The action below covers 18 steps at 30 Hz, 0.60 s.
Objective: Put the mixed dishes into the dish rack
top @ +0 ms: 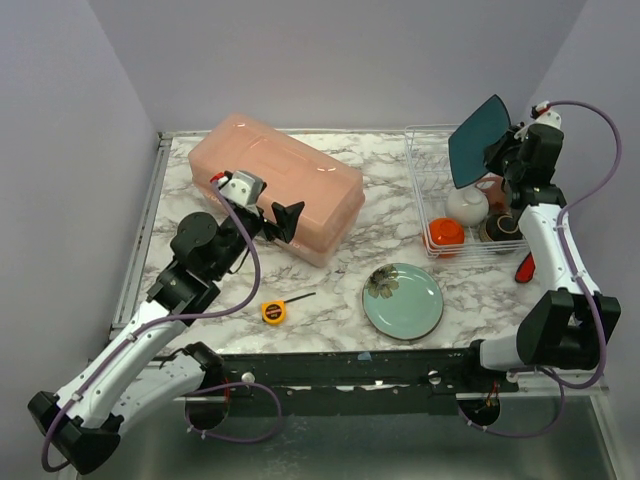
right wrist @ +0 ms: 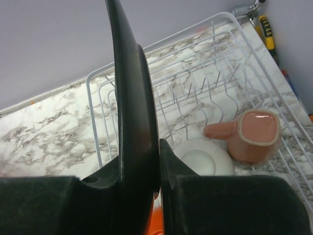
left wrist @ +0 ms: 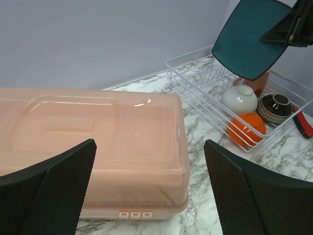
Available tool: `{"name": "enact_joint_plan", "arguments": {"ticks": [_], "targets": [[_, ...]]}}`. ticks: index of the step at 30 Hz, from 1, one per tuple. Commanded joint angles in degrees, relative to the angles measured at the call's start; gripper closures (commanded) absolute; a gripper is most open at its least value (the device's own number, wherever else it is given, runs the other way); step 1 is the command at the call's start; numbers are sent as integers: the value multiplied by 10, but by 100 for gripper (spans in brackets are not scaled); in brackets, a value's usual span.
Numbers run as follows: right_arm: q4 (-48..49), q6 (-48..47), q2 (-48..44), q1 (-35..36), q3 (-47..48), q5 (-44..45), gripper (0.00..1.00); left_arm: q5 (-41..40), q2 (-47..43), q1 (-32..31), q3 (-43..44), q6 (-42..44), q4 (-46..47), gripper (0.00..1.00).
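— While my right gripper (top: pixel 497 152) clamps the teal square plate (top: pixel 476 140) on edge, where is the dish rack (top: pixel 425 170)?
— Directly below it, far right corner; empty dividers (right wrist: pixel 195 93) lie beyond the bowls (top: pixel 466 205). My left gripper (top: pixel 287 216) hangs open by the pink tub (top: pixel 290 170), well apart.

Behind the right gripper (top: pixel 499 152) a plain lilac-grey wall (top: pixel 330 60) runs across the back, and two more like it close in, one just beside it, one well off to its left. Below it spreads a white tabletop (top: pixel 390 225) veined in grey like marble, softly and evenly lit, with a dark bar (top: pixel 330 365) along the near edge.
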Motion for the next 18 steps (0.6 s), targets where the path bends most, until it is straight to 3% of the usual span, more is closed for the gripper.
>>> {"name": "enact_joint_plan", "arguments": {"ticks": [1, 18], "targets": [[128, -44, -3, -3, -12, -7, 100, 4, 9, -2, 0, 12, 15, 10], [202, -120, 50, -3, -31, 37, 100, 6, 20, -3, -4, 14, 20, 11]]}}
